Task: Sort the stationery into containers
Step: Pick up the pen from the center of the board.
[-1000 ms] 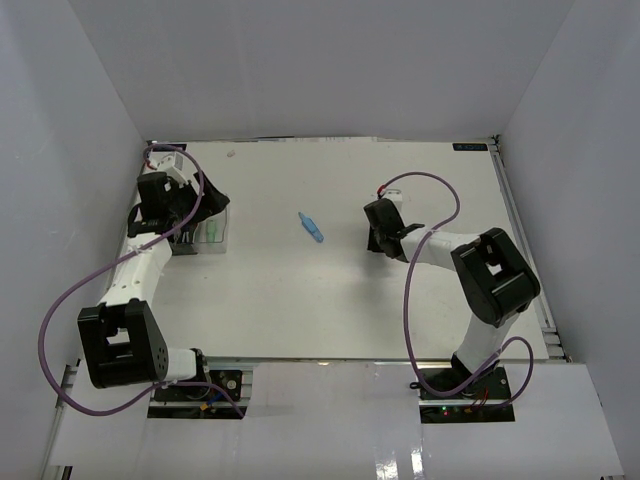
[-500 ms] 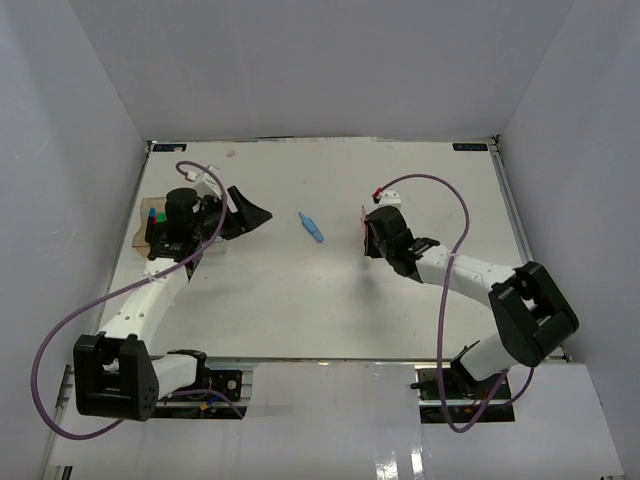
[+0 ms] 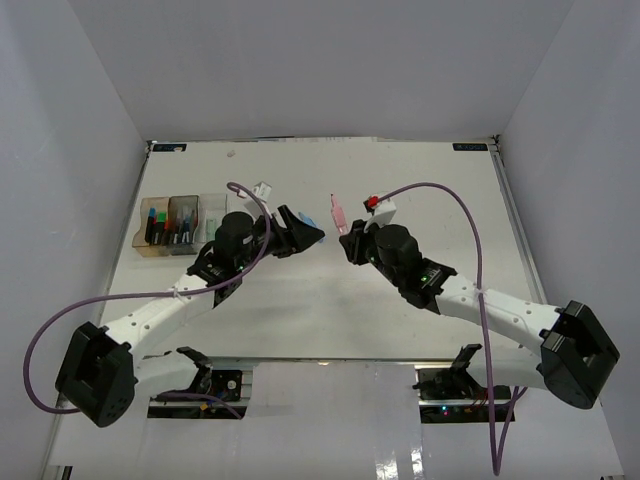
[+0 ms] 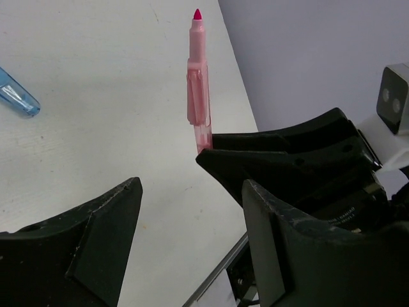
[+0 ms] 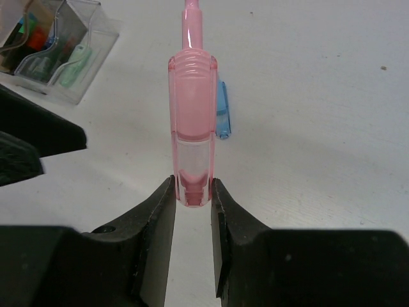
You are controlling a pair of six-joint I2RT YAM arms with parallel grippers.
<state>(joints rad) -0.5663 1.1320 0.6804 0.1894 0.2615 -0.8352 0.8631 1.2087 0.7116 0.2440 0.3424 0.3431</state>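
Observation:
My right gripper (image 5: 192, 185) is shut on the base of a pink pen (image 5: 192, 128), which points away from it over the table's middle (image 3: 338, 213). In the left wrist view that pink pen (image 4: 198, 83) stands out of the right gripper's black fingers (image 4: 275, 160). My left gripper (image 4: 192, 188) is open with nothing between its fingers, and sits just left of the right gripper (image 3: 345, 240). A pastel blue tapered piece (image 5: 222, 115) lies on the table beside the pen, partly under the left gripper (image 3: 310, 235). The joined containers (image 3: 170, 203) at the left hold several highlighters.
The white table is walled in by grey panels at the back and both sides. Purple cables loop off both arms. In the right wrist view the containers (image 5: 96, 48) sit at the upper left, with the left gripper's black body (image 5: 32, 144) below them.
The left gripper has left the containers and swung right to the blue piece, its jaws narrowing a little. The right gripper has carried the pink pen left towards the middle.

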